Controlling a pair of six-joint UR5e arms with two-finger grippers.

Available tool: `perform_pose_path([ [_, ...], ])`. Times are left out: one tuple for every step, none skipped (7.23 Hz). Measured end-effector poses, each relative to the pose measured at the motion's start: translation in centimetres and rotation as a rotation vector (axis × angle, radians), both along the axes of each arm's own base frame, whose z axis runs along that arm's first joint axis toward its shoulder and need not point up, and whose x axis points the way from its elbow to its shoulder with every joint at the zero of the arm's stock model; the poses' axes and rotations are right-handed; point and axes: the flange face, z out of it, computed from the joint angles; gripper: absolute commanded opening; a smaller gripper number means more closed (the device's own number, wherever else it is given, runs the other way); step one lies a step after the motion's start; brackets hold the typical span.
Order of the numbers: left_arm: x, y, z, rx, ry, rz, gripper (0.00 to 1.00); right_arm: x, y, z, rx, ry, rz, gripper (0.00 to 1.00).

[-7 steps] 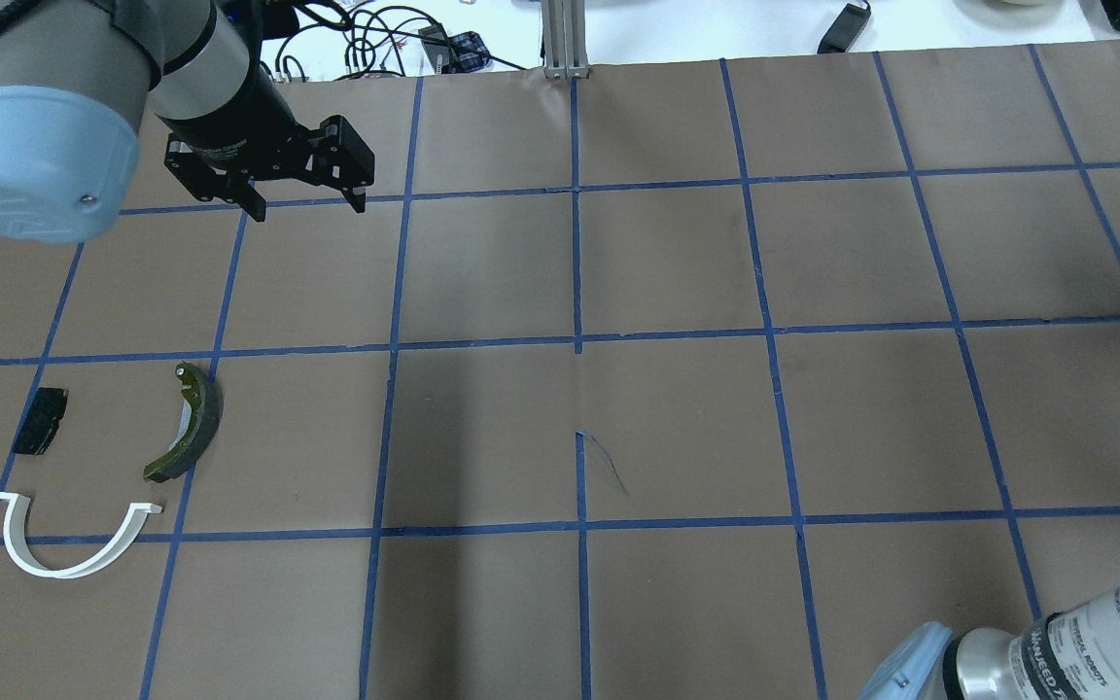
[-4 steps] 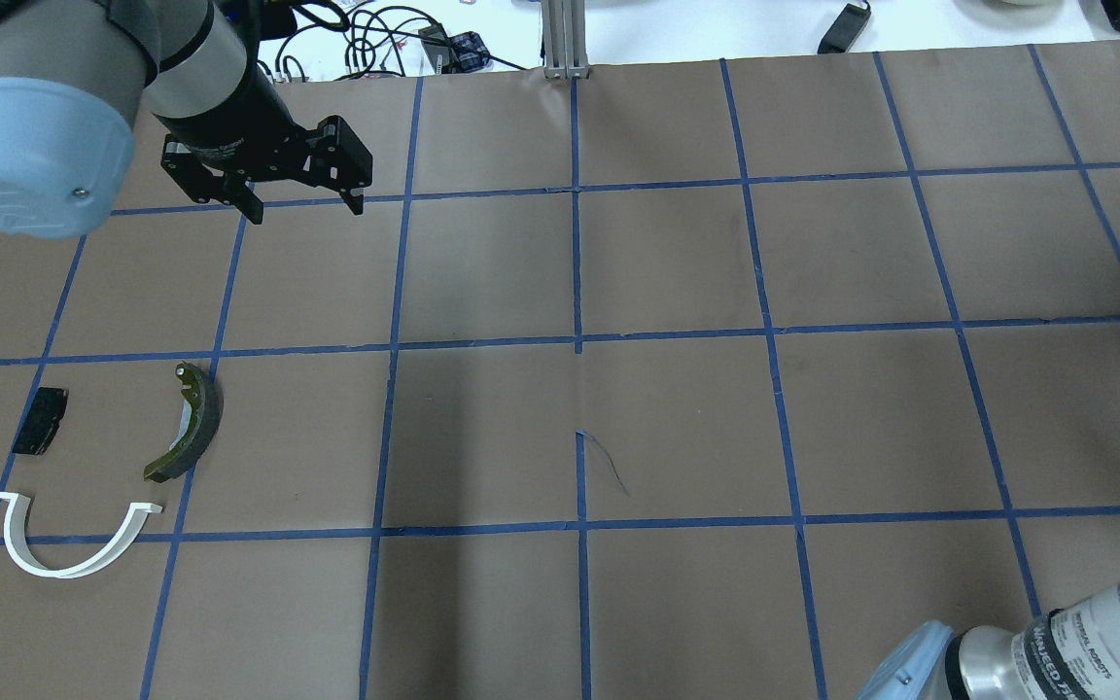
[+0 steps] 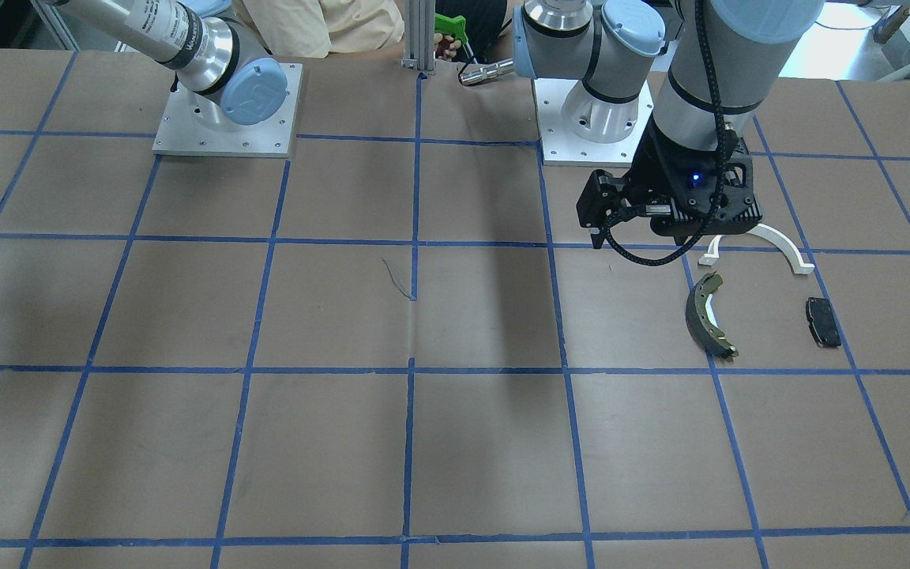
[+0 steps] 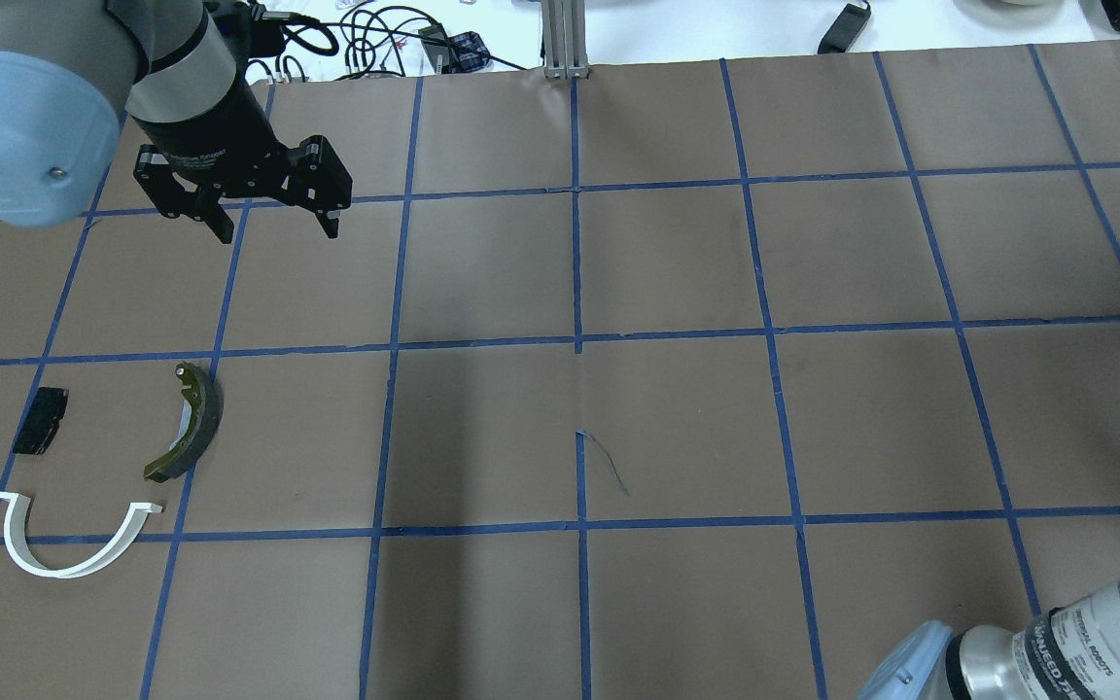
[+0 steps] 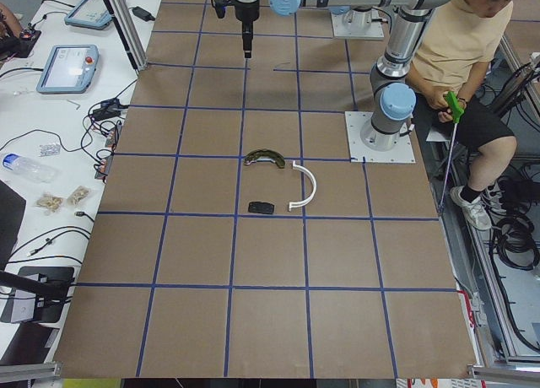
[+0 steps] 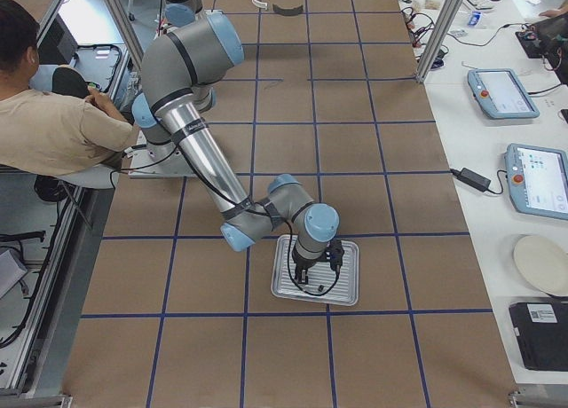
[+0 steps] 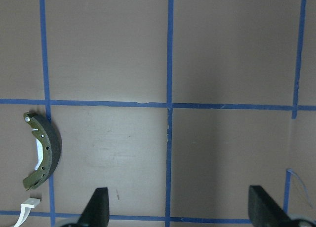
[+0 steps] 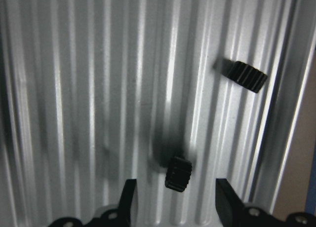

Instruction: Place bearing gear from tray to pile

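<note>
Ribbed metal fills the right wrist view: that's the tray [image 8: 59, 89], and the bearing gear [image 8: 177, 173] lies in it between the spread fingers of the right gripper [image 8: 176, 190], not yet pinched. A second gear [image 8: 248, 75] sits nearer the tray's rim. The left gripper [image 4: 278, 231], spread and empty, has drifted further from the tray, toward the pile [image 4: 195, 420]. The pick looks like the right arm's job.

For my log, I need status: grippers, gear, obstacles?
Right gripper open over bearing gear in tray. Left gripper open, empty. Second gear lies apart.
</note>
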Motion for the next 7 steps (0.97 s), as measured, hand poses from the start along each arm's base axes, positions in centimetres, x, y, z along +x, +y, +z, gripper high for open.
perform_pose_path([
  [0.1,0.0,0.0,-0.002,-0.003,-0.001,1.0,-0.1,-0.1,0.1,-0.005,0.001,-0.002,0.49],
  [0.0,-0.1,-0.1,-0.003,0.011,0.001,1.0,-0.1,-0.2,0.2,-0.011,0.0,-0.002,0.5],
  [-0.3,-0.2,-0.2,-0.005,0.043,0.004,1.0,-0.1,-0.3,0.1,-0.015,-0.003,-0.002,0.5],
  [-0.5,-0.3,-0.2,-0.009,0.067,0.005,1.0,-0.1,-0.4,-0.2,-0.015,-0.007,-0.001,0.49],
  [-0.5,-0.2,-0.2,-0.013,0.077,0.006,1.0,-0.2,-0.5,-0.6,-0.017,-0.008,-0.001,0.48],
  [-0.5,-0.2,-0.2,-0.014,0.08,0.006,1.0,-0.4,-0.6,-0.9,-0.024,-0.003,-0.001,0.33],
  [-0.6,-0.1,-0.2,-0.014,0.081,0.006,1.0,-0.5,-0.7,-1.1,-0.028,0.002,-0.001,0.23],
])
